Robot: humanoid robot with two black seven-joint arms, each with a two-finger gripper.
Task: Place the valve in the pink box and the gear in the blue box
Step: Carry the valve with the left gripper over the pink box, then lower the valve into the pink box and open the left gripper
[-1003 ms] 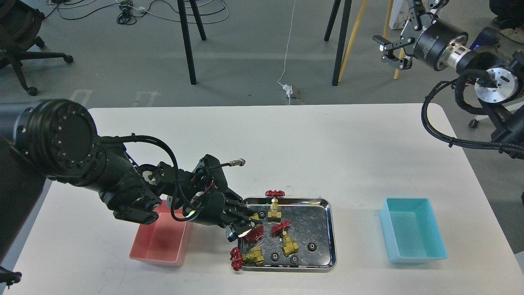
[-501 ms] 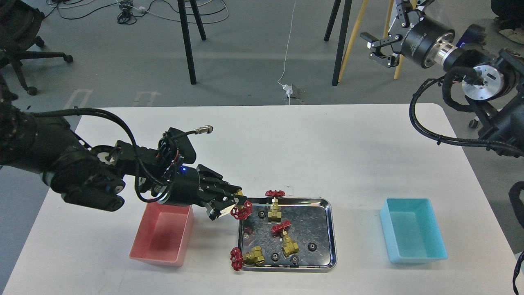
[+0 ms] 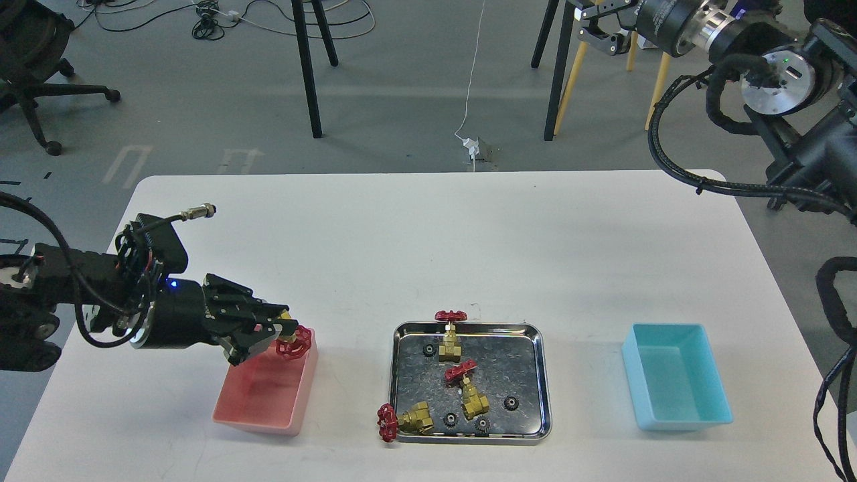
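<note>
Holding 1 valve [image 3: 293,342] | tray [image 3: 535,375]: 3 valves, 4 gears

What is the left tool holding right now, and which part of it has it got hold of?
The left tool holds a valve by its brass body, red handwheel sticking out, above the pink box.

The right gripper [image 3: 598,27] is cut off by the frame's top edge. The left gripper [image 3: 271,331] hides most of the valve's [image 3: 293,341] brass body.
</note>
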